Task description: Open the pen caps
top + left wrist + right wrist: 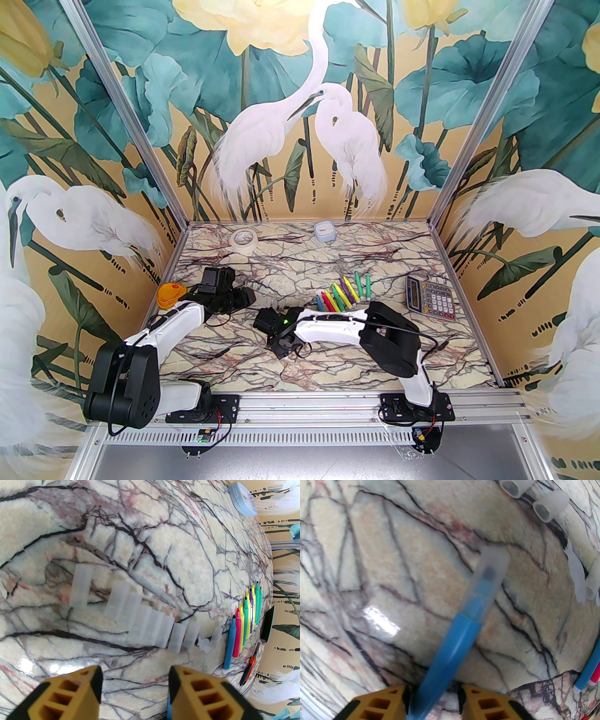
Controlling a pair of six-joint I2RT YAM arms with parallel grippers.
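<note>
Holding anything, is the right tool [433, 688]?

Yes. It pinches a blue marker [454, 634] by its back end. The cap [489, 573] is on the tip, and the marker sticks out over the surface [370, 562].

And the left tool [136, 674]?

Its fingers stand apart with nothing pinched between them. It hangs over the surface.

Where are the loose caps [150, 623]?

They lie in a row on the surface, right in front of the left tool. Past them the bare markers [243, 625] lie side by side, tips toward the far side.
</note>
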